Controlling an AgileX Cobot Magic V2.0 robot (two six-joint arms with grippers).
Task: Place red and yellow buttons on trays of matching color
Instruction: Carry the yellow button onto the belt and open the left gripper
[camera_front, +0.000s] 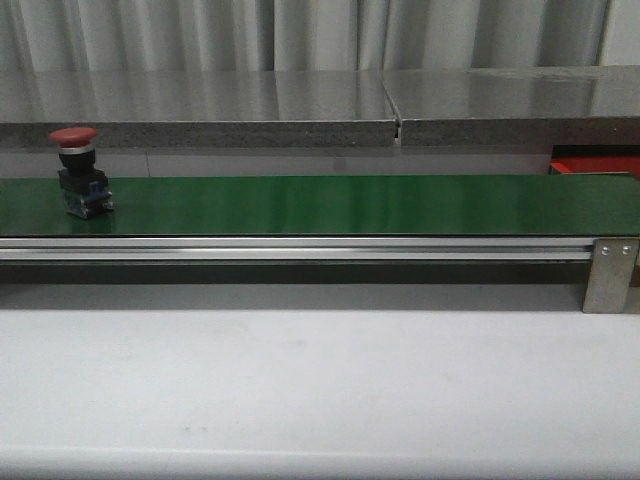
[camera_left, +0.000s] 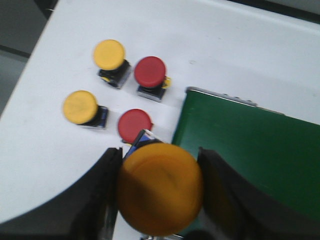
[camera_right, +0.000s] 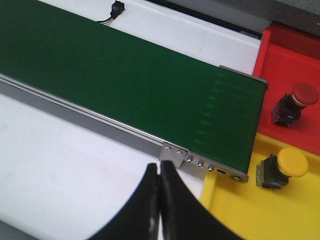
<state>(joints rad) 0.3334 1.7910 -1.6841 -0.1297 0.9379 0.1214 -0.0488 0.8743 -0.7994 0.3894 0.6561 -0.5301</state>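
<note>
My left gripper (camera_left: 160, 190) is shut on a yellow button (camera_left: 160, 187), held above the white table beside the end of the green belt (camera_left: 250, 150). Below it lie two loose yellow buttons (camera_left: 109, 54) (camera_left: 80, 107) and two red buttons (camera_left: 150, 72) (camera_left: 134, 125). Another red button (camera_front: 76, 170) stands upright on the belt (camera_front: 320, 203) at its left end. My right gripper (camera_right: 159, 172) is shut on nothing, over the table near the belt's right end. A red button (camera_right: 297, 100) sits in the red tray (camera_right: 285, 55); a yellow button (camera_right: 285, 167) sits in the yellow tray (camera_right: 235, 215).
The belt's metal rail (camera_front: 300, 250) and end bracket (camera_front: 610, 275) run along its front. A grey counter (camera_front: 300, 100) stands behind the belt. A small cable connector (camera_right: 116, 9) lies on the table beyond the belt.
</note>
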